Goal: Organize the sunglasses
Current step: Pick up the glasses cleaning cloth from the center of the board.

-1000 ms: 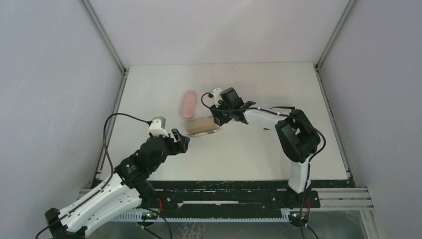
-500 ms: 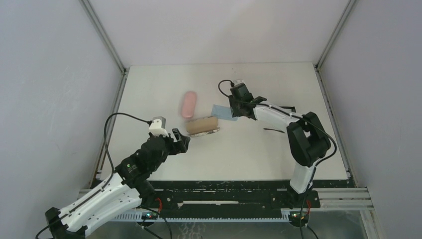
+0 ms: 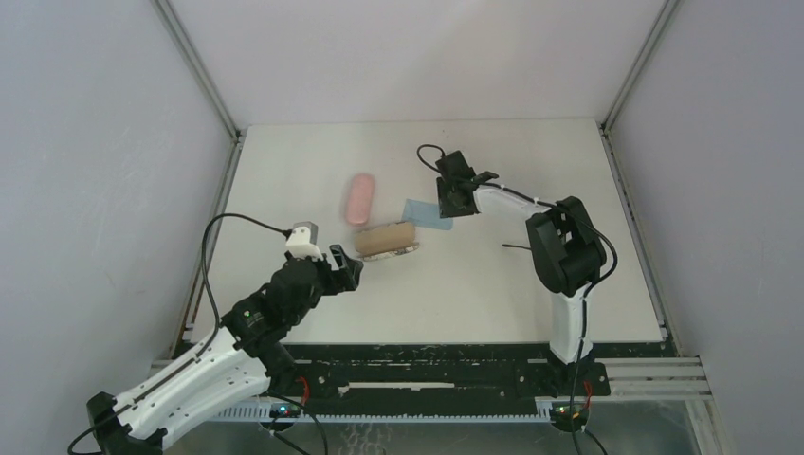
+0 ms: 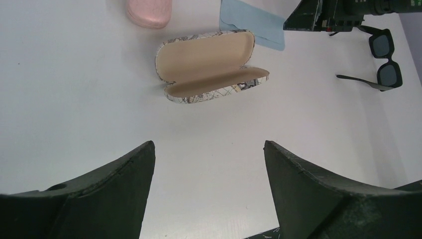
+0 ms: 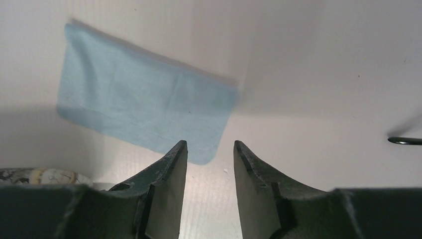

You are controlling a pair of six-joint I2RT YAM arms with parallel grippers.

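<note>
Top external: right fingers (image 3: 447, 200) uncovered cloth (image 3: 425, 212).

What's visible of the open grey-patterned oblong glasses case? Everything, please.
The grey-patterned oblong glasses case looks like a hard clamshell with rounded ends, a grey map-like print outside and plain tan lining inside. It rests hinged open on the white table, both halves empty, its inside turned toward the left arm. The light-blue cloth lies just behind its right end; whether they touch cannot be told.
</note>
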